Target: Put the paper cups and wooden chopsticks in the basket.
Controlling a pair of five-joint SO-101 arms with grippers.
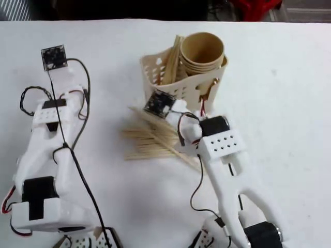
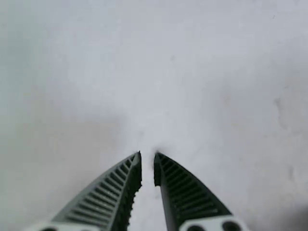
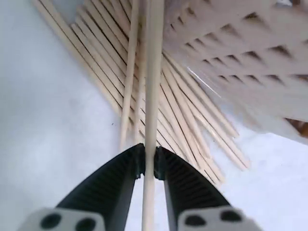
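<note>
A cream slatted basket (image 1: 155,72) stands at the back middle of the table, holding stacked paper cups (image 1: 202,51) and a few chopsticks (image 1: 173,59). Several wooden chopsticks (image 1: 150,142) lie fanned on the table just in front of it. My right gripper (image 3: 149,161) is over that pile, beside the basket wall (image 3: 240,53), shut on one chopstick (image 3: 153,86) that runs straight out between the fingers. My left gripper (image 2: 147,156) hangs over bare table at the left, its fingers nearly together with nothing between them.
The right arm (image 1: 222,150) stretches from the front edge toward the basket. The left arm (image 1: 46,150) lies along the left side with black cables (image 1: 77,150) draped over it. White tabletop extends to the right of the basket.
</note>
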